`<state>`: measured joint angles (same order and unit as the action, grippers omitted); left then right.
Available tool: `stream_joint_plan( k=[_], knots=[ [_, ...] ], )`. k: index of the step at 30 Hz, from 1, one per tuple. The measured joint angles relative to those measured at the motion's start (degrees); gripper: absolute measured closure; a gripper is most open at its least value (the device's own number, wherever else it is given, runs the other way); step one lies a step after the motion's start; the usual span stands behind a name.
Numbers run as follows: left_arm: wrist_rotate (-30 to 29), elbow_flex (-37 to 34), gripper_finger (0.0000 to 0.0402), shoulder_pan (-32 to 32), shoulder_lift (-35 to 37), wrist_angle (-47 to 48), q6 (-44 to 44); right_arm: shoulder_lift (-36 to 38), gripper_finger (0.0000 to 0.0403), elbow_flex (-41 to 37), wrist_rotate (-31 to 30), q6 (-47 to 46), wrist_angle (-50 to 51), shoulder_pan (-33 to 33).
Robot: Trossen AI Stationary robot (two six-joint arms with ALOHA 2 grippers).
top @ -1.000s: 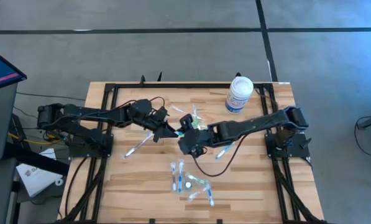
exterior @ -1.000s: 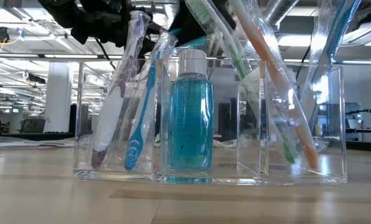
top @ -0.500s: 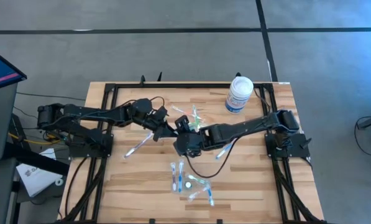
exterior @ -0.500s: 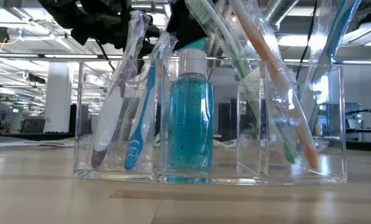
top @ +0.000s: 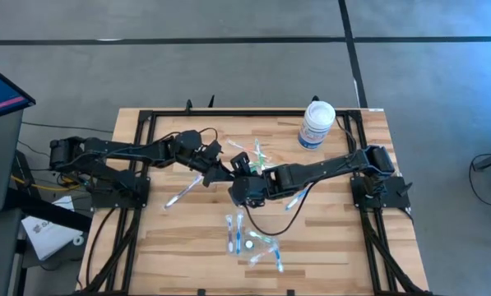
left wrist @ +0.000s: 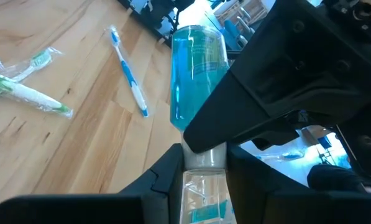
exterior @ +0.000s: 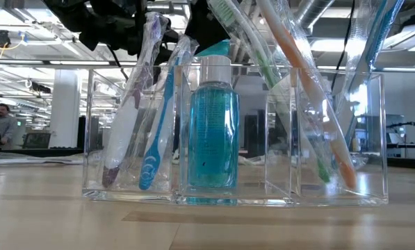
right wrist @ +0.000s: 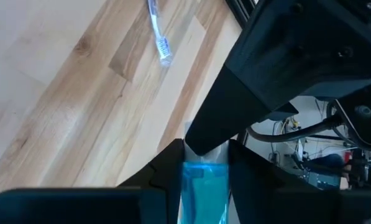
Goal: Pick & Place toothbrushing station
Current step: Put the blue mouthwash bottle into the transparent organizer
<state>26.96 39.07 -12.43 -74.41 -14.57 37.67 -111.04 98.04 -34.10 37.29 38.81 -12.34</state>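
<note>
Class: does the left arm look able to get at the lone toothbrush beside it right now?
Probably not yet: the left claw grips the teal bottle, shared with the right claw. The toothbrush itself lies close, nothing over it.

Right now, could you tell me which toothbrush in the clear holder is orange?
The toothbrush slanting into the holder's right compartment; the others are green, blue or white.

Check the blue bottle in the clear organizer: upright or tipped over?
Upright. In the low view the blue bottle stands cap-up in the middle compartment of the clear organizer, its base flat on the floor.
</note>
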Motion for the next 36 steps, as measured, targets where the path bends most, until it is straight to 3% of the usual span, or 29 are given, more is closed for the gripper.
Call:
stream_joint_plan(
  k=[17,36],
  knots=[
    [-1.3,0.0,0.0303,-0.02,0.0,-0.01,-4.27,0.07,0.0321,0.0,-0.2,-4.16,0.99,0.0],
    [-3.28,-0.07,0.0266,-2.16,3.48,-0.16,-11.52,0.44,0.0321,-0.15,6.18,-11.88,3.91,0.36]
  ],
)
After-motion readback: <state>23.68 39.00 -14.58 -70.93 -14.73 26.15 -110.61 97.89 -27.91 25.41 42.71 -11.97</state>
